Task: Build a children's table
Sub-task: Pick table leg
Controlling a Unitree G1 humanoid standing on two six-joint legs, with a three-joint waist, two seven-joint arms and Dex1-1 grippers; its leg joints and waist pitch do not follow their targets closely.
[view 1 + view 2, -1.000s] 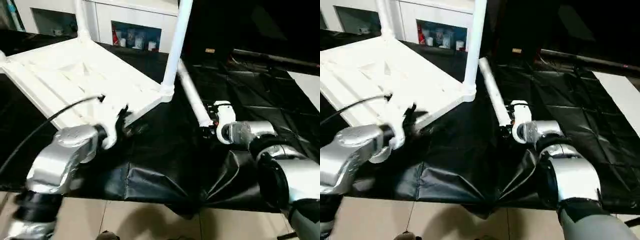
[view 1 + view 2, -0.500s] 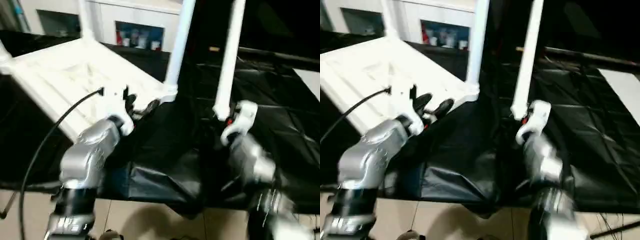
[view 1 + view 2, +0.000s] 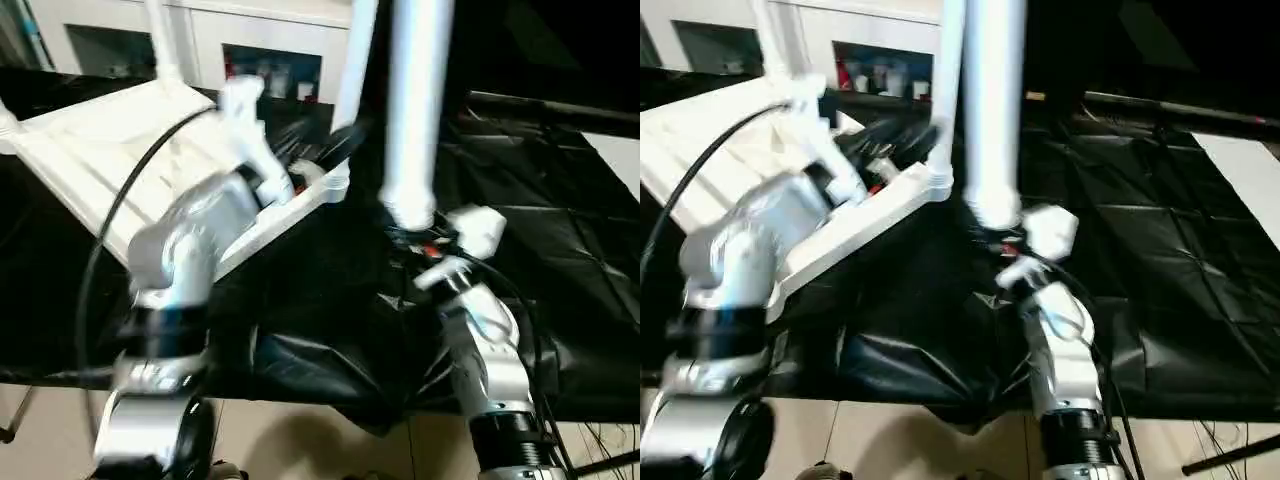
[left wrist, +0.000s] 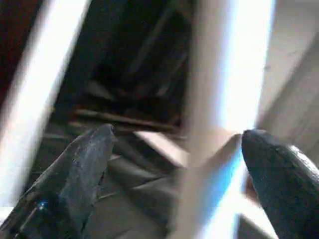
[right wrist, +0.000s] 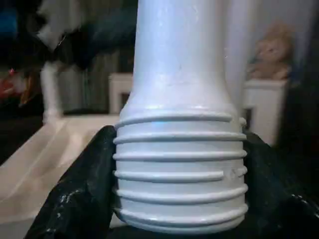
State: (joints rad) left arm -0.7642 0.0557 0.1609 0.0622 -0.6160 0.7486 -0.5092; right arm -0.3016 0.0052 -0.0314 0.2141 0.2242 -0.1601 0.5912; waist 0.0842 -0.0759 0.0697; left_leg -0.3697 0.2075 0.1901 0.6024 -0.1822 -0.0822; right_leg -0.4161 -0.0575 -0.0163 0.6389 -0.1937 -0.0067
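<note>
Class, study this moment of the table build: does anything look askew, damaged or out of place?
Nothing looks damaged. The table top lies underside up, tilted, with legs already standing in sockets. The right gripper holds a loose leg upright by its threaded end, not yet in a socket.

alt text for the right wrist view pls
A white table leg stands upright, its ribbed threaded end clamped between the right gripper's two black fingers. Behind it lies the white table top.
</note>
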